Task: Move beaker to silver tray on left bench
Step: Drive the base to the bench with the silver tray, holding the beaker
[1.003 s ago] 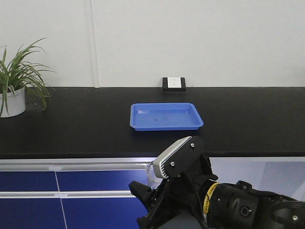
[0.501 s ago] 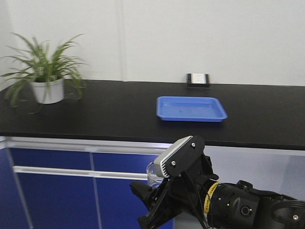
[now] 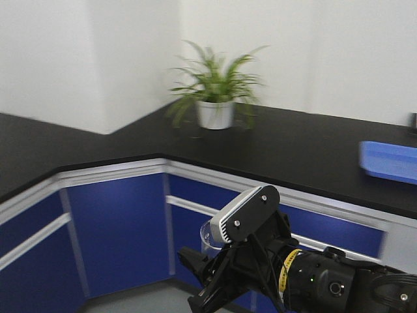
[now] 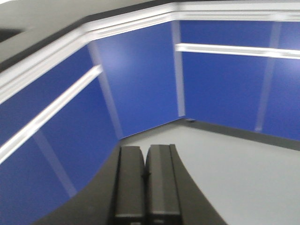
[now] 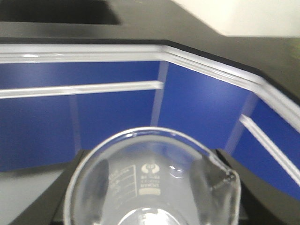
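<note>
View swung left, blue plastic tray (image 3: 391,162) now far right. Right gripper (image 5: 152,197) grasps upright small clear beaker (image 5: 140,180); left gripper (image 4: 145,183) clenched; silver tray unseen.

The right hand (image 3: 202,270) and arm (image 3: 339,283) are black, with a yellow band (image 3: 284,270) and silver-grey 2-screw housing (image 3: 244,212).

Plain white walls (image 3: 130,52) met above an L-shaped matte black bench (image 3: 293,150) with blue cabinet fronts (image 3: 117,222). A pale grey floor (image 4: 243,173) lay below. A white-potted green plant (image 3: 215,111) stood on the bench.
</note>
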Controlling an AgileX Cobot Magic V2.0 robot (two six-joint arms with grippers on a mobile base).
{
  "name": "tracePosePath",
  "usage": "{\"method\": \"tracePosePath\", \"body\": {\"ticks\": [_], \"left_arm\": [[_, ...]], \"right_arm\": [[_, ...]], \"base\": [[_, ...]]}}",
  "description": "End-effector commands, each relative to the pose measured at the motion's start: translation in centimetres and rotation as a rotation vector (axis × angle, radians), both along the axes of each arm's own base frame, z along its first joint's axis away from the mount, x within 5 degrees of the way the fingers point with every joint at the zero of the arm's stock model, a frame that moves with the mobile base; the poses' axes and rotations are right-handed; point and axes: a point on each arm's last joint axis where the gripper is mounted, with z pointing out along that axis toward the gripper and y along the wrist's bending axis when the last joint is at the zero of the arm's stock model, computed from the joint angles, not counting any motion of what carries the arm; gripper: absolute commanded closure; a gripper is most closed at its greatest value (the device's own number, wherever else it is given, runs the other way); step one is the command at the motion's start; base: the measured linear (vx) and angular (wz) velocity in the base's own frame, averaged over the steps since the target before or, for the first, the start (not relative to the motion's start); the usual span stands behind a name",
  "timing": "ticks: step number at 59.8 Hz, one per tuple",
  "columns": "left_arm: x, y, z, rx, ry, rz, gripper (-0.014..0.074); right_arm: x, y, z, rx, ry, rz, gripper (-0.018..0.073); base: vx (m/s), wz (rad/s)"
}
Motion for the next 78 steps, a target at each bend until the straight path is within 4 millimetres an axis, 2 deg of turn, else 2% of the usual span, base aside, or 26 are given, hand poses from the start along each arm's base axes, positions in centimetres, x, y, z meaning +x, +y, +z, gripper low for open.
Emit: {"method": "tracePosePath", "body": {"ticks": [1,36,78], "left_arm": [[0.18,-0.08,0.07,-0.005,-0.067,-0.009,0.0595],[0.18,-0.08,0.07,-0.005,-0.067,-0.009,0.0595],[0.18,-0.08,0.07,-0.005,-0.067,-0.009,0.0595]], "right_arm": [[-0.42,0.04,2.74,0.085,-0.083,0.029,0.0571],[-0.42,0.04,2.74,0.086,-0.083,0.030,0.0571],[-0.42,0.04,2.74,0.086,-0.083,0.030,0.0571]], "base": [[-0.07,0.87],[-0.01,0.86],[0.12,0.61]]}}
